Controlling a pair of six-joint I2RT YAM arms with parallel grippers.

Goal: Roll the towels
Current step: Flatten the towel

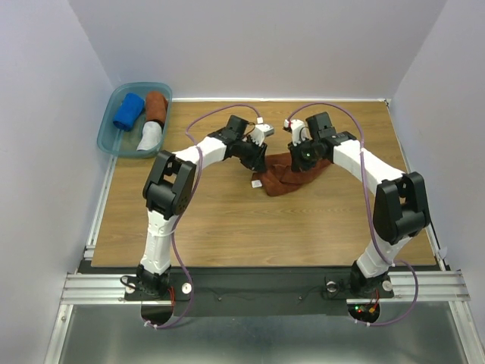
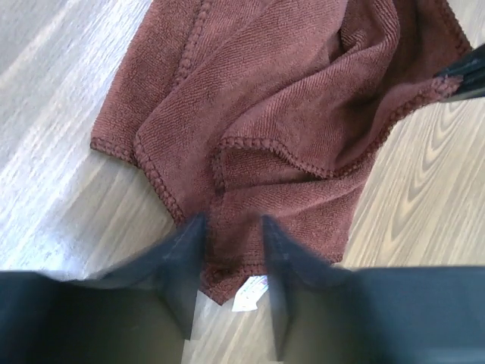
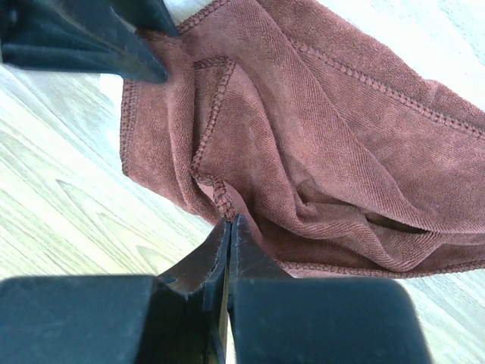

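Observation:
A rust-brown towel (image 1: 292, 174) lies crumpled at the middle of the wooden table (image 1: 227, 220). My right gripper (image 3: 229, 221) is shut, pinching the towel's stitched hem (image 3: 216, 193) at its tips. In the left wrist view that pinched edge (image 2: 424, 95) is lifted toward the right gripper's fingertip (image 2: 466, 74). My left gripper (image 2: 233, 224) stands with its jaws apart, straddling the towel's near corner (image 2: 227, 277) beside a white label (image 2: 248, 294). A light grey towel (image 1: 150, 136) lies rolled in the tub.
A translucent blue tub (image 1: 107, 125) stands at the far left corner. It also holds a blue roll (image 1: 128, 111) and a brown roll (image 1: 155, 106). Both arms reach in over the table's middle from the near edge. White walls close in on the left, back and right.

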